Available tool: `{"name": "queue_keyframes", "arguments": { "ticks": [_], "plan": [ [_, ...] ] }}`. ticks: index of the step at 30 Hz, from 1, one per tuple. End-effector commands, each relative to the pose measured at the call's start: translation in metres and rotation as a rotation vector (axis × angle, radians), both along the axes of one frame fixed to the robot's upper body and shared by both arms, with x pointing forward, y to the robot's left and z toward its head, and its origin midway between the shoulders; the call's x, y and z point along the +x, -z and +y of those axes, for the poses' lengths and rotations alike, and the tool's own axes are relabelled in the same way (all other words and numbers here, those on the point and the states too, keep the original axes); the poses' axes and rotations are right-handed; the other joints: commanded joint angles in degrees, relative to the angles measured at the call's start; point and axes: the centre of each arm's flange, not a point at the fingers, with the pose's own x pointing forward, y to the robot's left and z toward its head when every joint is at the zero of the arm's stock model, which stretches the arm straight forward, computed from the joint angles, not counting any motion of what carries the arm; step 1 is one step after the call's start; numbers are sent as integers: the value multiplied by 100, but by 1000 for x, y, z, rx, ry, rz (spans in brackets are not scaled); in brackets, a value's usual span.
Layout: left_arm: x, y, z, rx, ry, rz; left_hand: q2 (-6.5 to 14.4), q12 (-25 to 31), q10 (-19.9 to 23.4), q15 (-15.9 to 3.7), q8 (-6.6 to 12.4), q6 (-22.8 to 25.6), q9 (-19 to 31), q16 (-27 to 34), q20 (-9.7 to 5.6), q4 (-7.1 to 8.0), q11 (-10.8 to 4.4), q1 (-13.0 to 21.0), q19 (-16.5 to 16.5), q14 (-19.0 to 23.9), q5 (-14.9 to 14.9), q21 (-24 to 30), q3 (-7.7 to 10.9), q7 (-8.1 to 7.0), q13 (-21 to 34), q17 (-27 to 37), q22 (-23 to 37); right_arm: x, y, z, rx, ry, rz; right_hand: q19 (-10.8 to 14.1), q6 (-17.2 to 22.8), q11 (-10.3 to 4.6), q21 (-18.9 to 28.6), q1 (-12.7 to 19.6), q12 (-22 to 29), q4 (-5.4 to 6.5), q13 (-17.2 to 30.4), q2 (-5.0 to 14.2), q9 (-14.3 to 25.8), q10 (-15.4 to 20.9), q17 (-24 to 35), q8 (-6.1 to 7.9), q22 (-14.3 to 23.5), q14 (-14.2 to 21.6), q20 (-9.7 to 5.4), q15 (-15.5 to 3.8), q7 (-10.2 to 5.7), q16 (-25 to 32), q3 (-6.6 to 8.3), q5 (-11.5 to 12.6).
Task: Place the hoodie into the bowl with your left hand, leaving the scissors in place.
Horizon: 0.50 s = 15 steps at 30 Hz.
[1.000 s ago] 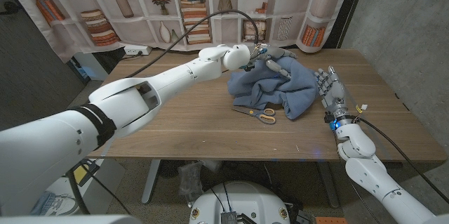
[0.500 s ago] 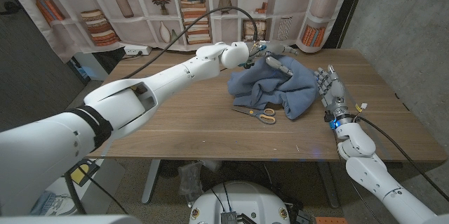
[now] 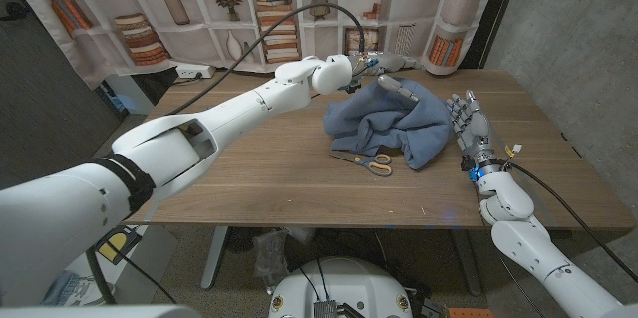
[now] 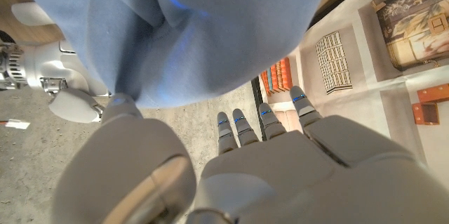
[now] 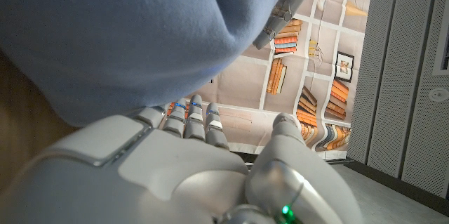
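While the left hand [image 3: 384, 71] hovers at the far top of the blue hoodie [image 3: 389, 124], its fingers pinch no cloth. Scissors [image 3: 365, 161] lie against the hoodie's near edge. Right hand [image 3: 469, 127] stands open beside it, bare table [image 3: 259, 173] rightward.

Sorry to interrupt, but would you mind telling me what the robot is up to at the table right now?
The robot's left hand is reaching over the far edge of a crumpled blue hoodie lying on the wooden table; it does not grip the cloth. Yellow-handled scissors lie against the hoodie's near edge. The right hand waits upright beside the hoodie, fingers apart, holding nothing. No bowl is visible, so the hoodie has not been placed.
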Motion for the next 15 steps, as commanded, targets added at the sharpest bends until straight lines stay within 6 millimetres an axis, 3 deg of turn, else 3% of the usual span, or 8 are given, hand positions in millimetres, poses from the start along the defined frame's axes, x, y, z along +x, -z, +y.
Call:
{"name": "queue_keyframes", "arguments": {
  "ticks": [1, 15],
  "plan": [
    [-13, -19, 10, -55, 6, -46, 32, 30, 51, 24, 31, 67, 19, 37, 24, 18, -29, -10, 22, 22, 45, -36, -47, -33, -9, -5, 8, 3, 0, 2, -11, -11, 8, 14, 31, 5, 6, 27, 1, -40, 32, 26, 29, 51, 19, 2, 30, 15, 35, 6, -20, 4, 4, -4],
    [-33, -34, 15, -111, 1, -92, 74, 43, 69, 5, 41, 106, 18, 61, 22, 17, -35, 2, 53, 69, 79, -62, -81, -42, -35, -42, 10, 2, 2, 5, -15, -30, 12, 14, 33, 1, 6, 27, -1, -42, 32, 27, 29, 47, 19, 2, 30, 14, 34, 2, -16, 4, 1, -4]
  ]
}}
